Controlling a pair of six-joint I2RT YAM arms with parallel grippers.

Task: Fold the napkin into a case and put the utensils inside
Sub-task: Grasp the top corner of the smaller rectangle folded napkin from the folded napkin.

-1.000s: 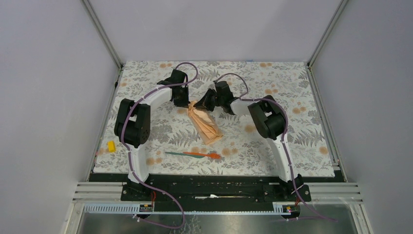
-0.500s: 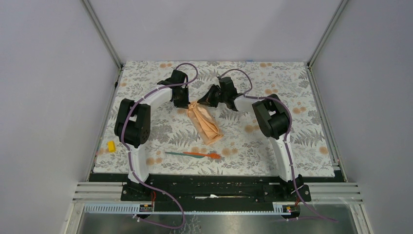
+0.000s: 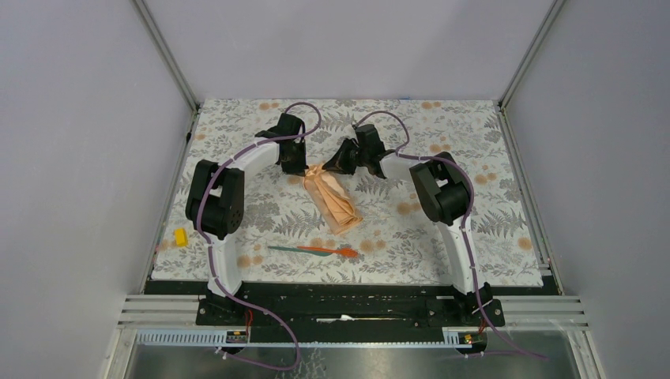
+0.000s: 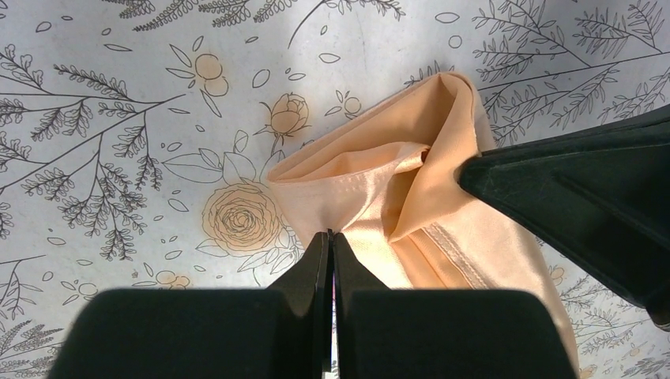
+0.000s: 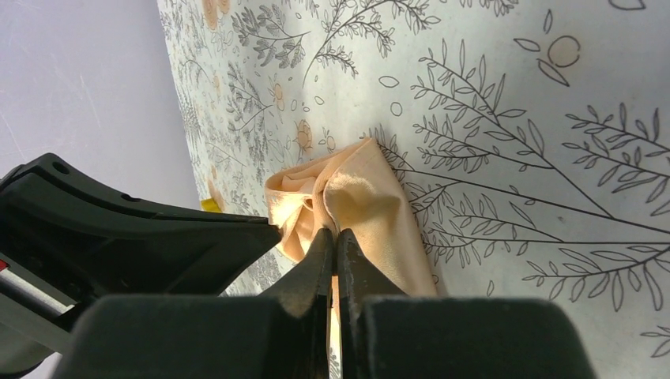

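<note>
There is one peach-orange napkin [image 3: 332, 197], folded long and narrow. There are two utensils [image 3: 310, 250], one teal-green and one orange-red. There is one small yellow block [image 3: 181, 236] and one grey floral tablecloth [image 3: 474, 142]. There are two arms, the left arm [image 3: 217, 197] and the right arm [image 3: 442, 193]. There are two end effectors, the left end effector [image 4: 330, 235] and the right end effector [image 5: 335, 231].

Floral tablecloth [image 3: 474, 142], folded napkin [image 3: 338, 204], two utensils [image 3: 316, 250], yellow block [image 3: 181, 236]

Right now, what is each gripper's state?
Left gripper: closed, pinching the folded peach-orange cloth napkin.
Right gripper: closed, pinching the same napkin.
</note>
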